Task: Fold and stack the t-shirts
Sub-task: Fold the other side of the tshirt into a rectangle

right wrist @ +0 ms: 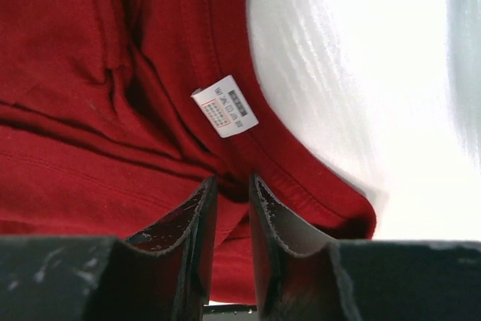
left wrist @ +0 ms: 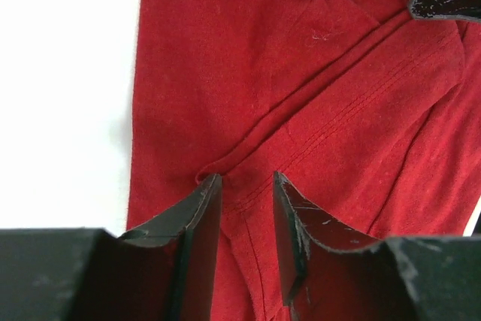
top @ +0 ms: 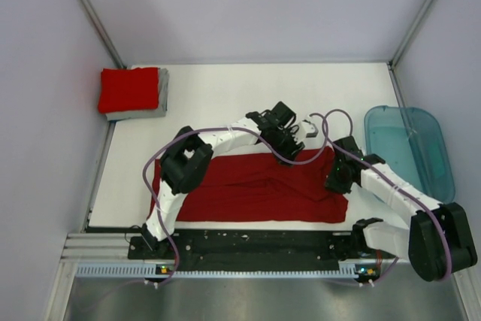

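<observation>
White table [top: 225, 88], three things resting on it.

From my feed I see a dark red t-shirt [top: 255, 193] spread flat across the near half of the tabletop, wrinkled, its long side running left to right along the near edge. In the far left corner a folded grey t-shirt [top: 143, 113] lies on the surface with a folded brighter red t-shirt [top: 128, 89] stacked on it. A translucent teal tub [top: 409, 152] sits at the right edge, well apart from the stack. On my right wrist feed the shirt's collar shows a white label [right wrist: 225, 106] beside bare tabletop.
</observation>
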